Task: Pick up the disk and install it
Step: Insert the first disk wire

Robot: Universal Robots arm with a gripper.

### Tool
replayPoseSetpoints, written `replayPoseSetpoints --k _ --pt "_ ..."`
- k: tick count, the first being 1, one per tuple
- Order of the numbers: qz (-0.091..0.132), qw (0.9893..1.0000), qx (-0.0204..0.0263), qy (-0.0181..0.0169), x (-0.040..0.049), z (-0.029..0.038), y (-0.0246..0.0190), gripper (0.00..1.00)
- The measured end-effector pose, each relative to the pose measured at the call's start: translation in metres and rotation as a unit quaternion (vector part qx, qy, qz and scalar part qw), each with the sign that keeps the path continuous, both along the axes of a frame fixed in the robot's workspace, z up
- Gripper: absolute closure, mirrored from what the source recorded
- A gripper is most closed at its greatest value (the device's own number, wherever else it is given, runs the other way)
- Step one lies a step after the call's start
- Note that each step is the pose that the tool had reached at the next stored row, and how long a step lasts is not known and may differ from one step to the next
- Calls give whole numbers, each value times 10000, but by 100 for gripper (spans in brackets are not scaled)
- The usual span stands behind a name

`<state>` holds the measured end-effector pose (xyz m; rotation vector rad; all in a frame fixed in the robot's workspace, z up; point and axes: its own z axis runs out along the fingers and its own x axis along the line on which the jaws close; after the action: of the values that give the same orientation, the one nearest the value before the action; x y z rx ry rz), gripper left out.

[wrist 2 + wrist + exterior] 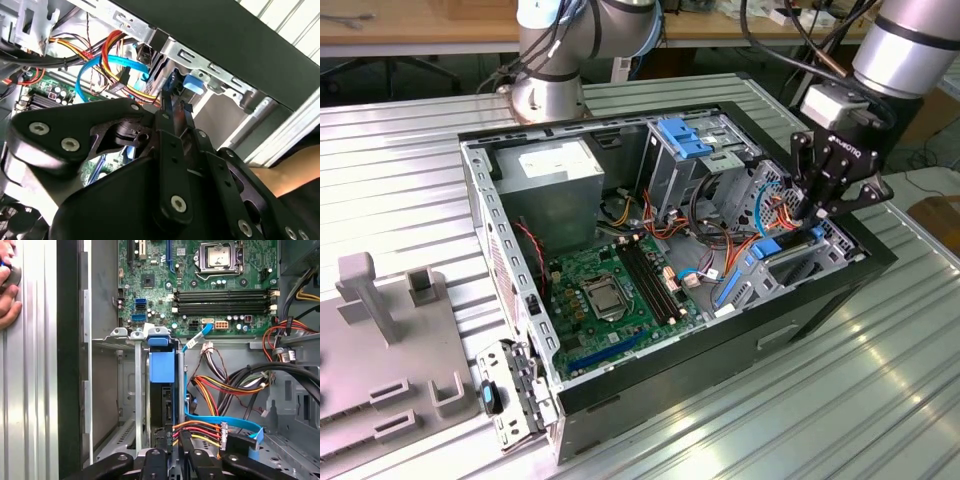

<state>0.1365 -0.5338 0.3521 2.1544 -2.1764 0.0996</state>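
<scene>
The disk (162,367) stands on edge in the drive bay at the case's end, its blue bracket toward the motherboard and its dark body behind it. In the exterior view the disk (772,247) lies low in the bay on that view's right side of the open computer case (800,310). My gripper (812,215) reaches down into that bay from above. Both wrist views show the fingers drawn close together on the disk's thin rear edge, the gripper (172,437) over orange and blue cables, the gripper (167,107) just short of a blue bracket tab (192,82).
A motherboard (610,290) fills the case floor, with a grey power-supply box (555,170) and a silver cage with blue latch (685,140) at the far end. Cable bundles (225,385) run beside the bay. A hand (7,290) rests outside the case. Grey fixtures (380,330) stand at the exterior view's left.
</scene>
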Motion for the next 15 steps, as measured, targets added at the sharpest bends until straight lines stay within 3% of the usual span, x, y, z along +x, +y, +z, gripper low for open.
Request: replayPoseSetpoints --k 5,7,15 --pt "0 10000 0 0 0 27 0 77" --pt "0 10000 0 0 0 27 0 89" --pt "0 10000 -1 0 0 29 0 89"
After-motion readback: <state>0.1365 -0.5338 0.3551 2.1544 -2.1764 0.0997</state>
